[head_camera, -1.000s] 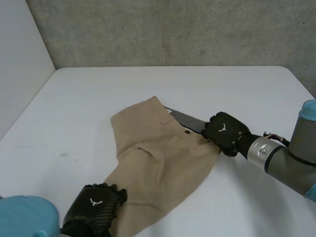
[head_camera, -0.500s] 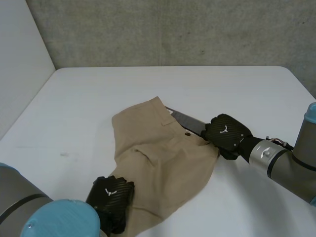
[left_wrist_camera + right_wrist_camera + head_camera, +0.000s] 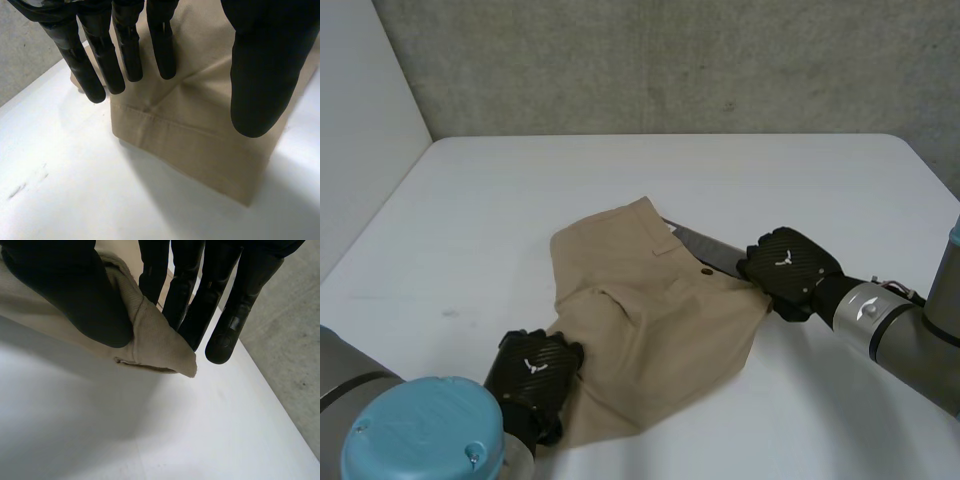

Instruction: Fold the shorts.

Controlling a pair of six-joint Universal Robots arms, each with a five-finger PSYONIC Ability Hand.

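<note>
Both hands are on the shorts (image 3: 655,320) on the table (image 3: 620,180): the left hand (image 3: 532,375) rests open on a leg hem and the right hand (image 3: 785,268) pinches a waistband corner between thumb and fingers. The left has moved its hem forward, beginning the fold.

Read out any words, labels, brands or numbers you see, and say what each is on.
None can be read.
On the back of the left hand and of the right hand: a small white emblem, no letters.
On the shorts: no legible label.
</note>
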